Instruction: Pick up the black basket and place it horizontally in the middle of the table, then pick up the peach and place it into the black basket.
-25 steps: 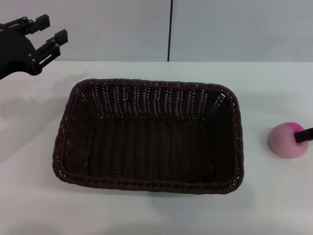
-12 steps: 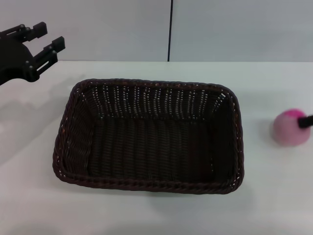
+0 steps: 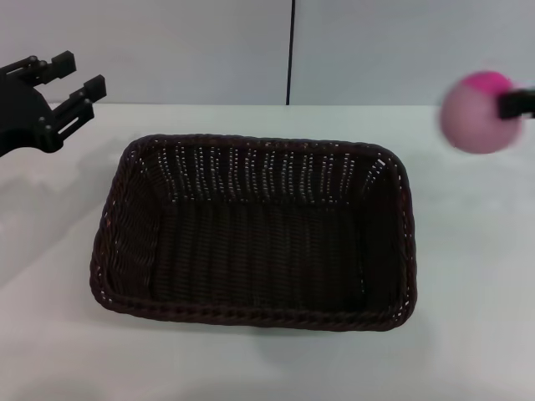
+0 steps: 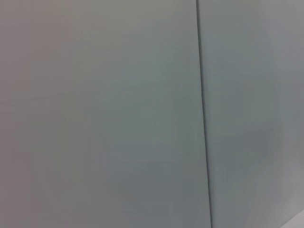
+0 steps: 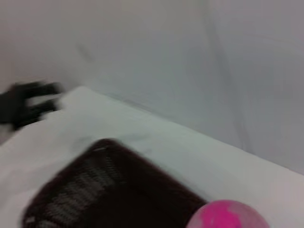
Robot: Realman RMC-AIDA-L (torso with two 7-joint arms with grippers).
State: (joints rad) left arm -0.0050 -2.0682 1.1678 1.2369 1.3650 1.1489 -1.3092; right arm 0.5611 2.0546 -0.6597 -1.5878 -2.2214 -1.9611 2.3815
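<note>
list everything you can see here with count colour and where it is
black basket: one, dark brown-black wicker, lying lengthwise across the middle of the table, nothing inside it
peach: one, pale pink with a magenta patch, lifted off the table at the far right, beyond the basket's right end
table: one, white, under the basket and spreading to all sides
wall: pale grey, behind the table, with a dark vertical seam
left gripper: one, black, fingers open, raised at the far left past the basket's left end, holding nothing
right gripper: one, black, only a tip showing at the right edge, against the peach and carrying it
</note>
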